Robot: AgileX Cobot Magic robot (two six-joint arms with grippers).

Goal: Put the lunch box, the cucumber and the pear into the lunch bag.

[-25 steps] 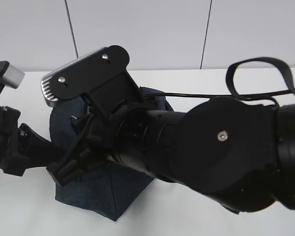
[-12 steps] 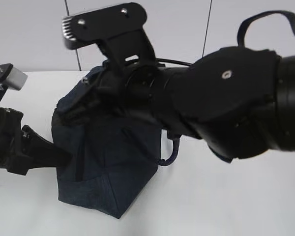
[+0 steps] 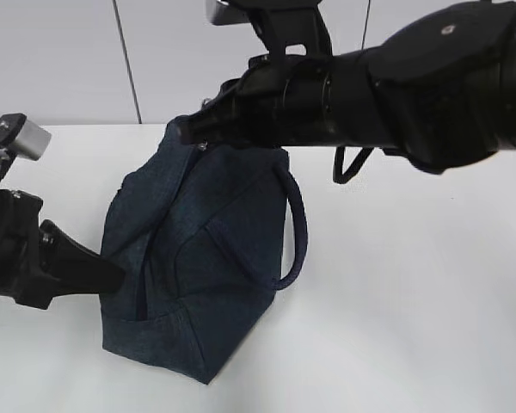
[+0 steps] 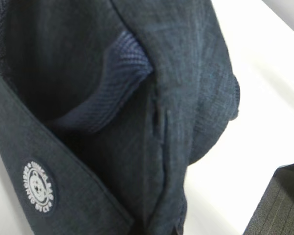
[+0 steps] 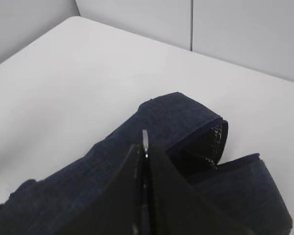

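The dark navy lunch bag stands on the white table with its top pulled up to a peak. My right gripper is shut on the bag's metal zipper pull at that peak; the black lining shows in the opening beyond it. My left gripper presses in at the bag's lower left side, its fingers closed to a point on the fabric. The left wrist view is filled with bag cloth and a rope handle; no fingers show there. The lunch box, cucumber and pear are out of view.
A loop handle hangs down the bag's right side. The white table spreads to the right and front. A grey panelled wall rises behind the table's back edge. A black cable loop hangs under my right arm.
My right arm has risen and swung up, lifting the bag's top with it, so the bag stands taller and stretched. My left arm has not moved.
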